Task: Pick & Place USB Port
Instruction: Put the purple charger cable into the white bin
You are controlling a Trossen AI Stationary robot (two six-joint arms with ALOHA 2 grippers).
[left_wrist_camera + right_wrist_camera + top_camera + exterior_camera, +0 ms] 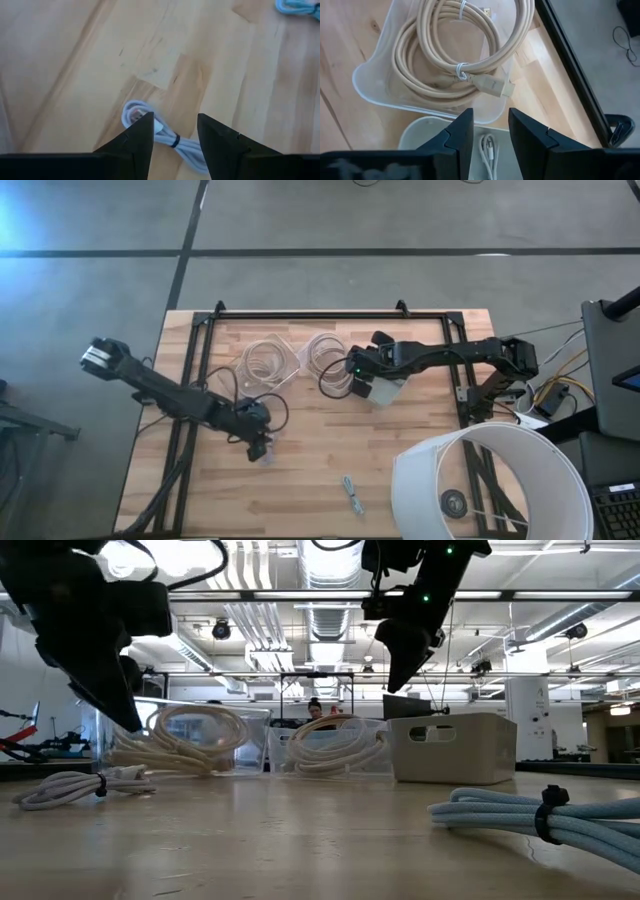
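Observation:
A small white bundled USB cable (pixel 167 137) lies flat on the wooden table (pixel 300 500); it also shows in the high view (pixel 263 456) and the low view (pixel 75 787). My left gripper (pixel 175 127) hangs open just above this cable, one finger on either side of it, touching nothing. My right gripper (pixel 490 122) is open and empty, raised above a white bin (pixel 385 389). A thin white cable (pixel 489 150) lies on the bin's floor (pixel 420 131).
Two clear containers (pixel 268 363) (pixel 326 353) near the far edge each hold a coiled beige cable (pixel 460 55). A pale blue tied cable (pixel 351 494) lies near the near edge. A large white cylinder (pixel 490 480) stands at the near right corner. A black frame (pixel 320 316) borders the table.

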